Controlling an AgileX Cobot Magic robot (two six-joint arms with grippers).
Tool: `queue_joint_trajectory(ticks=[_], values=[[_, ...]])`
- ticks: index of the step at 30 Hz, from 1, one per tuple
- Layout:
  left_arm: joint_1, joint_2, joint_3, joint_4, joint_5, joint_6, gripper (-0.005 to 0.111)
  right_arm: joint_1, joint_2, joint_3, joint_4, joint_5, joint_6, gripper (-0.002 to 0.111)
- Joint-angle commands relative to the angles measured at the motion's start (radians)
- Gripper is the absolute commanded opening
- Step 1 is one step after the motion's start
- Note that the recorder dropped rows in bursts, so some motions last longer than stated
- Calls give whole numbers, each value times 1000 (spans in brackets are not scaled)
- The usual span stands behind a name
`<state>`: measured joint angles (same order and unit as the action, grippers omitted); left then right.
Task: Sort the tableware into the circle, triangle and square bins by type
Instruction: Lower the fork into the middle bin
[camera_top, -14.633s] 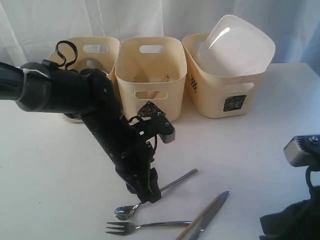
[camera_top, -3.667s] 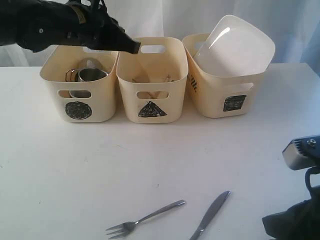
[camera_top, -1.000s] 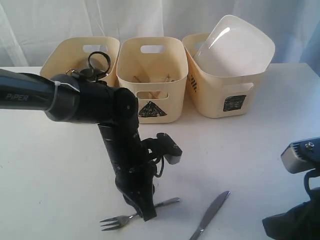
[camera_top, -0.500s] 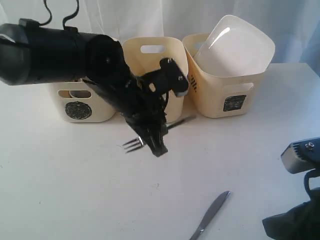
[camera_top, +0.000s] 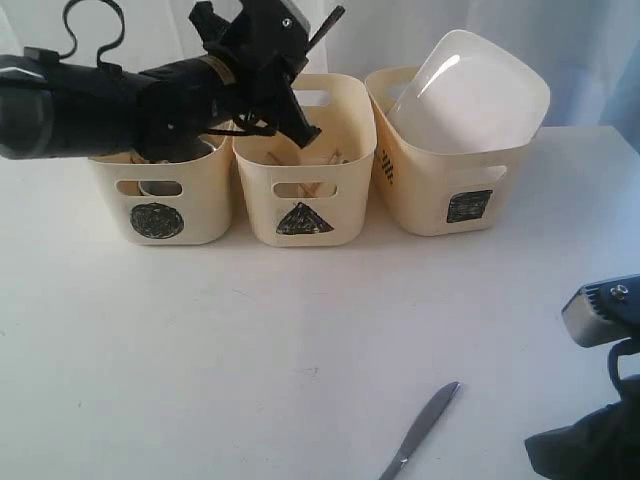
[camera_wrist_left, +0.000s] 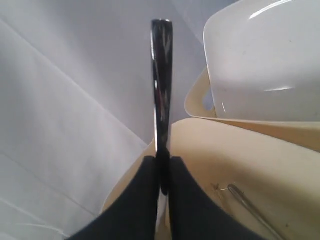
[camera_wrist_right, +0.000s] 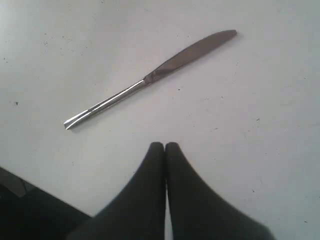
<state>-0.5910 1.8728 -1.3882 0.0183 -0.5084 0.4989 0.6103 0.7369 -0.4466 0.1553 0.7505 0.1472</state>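
Observation:
My left gripper (camera_top: 303, 118) hovers over the triangle bin (camera_top: 305, 218), shut on the steel fork (camera_wrist_left: 161, 90), whose handle sticks up past the fingers (camera_top: 330, 20). Its tines are hidden. Inside that bin lie a spoon (camera_wrist_left: 250, 207) and wooden chopsticks (camera_top: 312, 158). The steel knife (camera_top: 420, 430) lies flat on the table near the front. My right gripper (camera_wrist_right: 165, 147) is shut and empty, hanging just above the table a short way from the knife (camera_wrist_right: 155, 75). The large white plate (camera_top: 475, 90) leans in the square bin (camera_top: 468, 206).
The circle bin (camera_top: 157, 220) stands left of the triangle bin, partly behind my left arm. All three bins line the back of the white table (camera_top: 200, 350) before a white curtain. The right arm's wrist camera (camera_top: 603, 310) sits at the front right corner.
My left gripper lifted the fork off the table front, carried it back and up, and now holds it above the triangle bin with the handle pointing upward. The right arm stayed still.

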Motion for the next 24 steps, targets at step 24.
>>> queue_joint_trajectory(ticks=[24], values=[[-11,4,-44,-1,44,-59,40,-3,-6,5,-2,-5,-12,0]])
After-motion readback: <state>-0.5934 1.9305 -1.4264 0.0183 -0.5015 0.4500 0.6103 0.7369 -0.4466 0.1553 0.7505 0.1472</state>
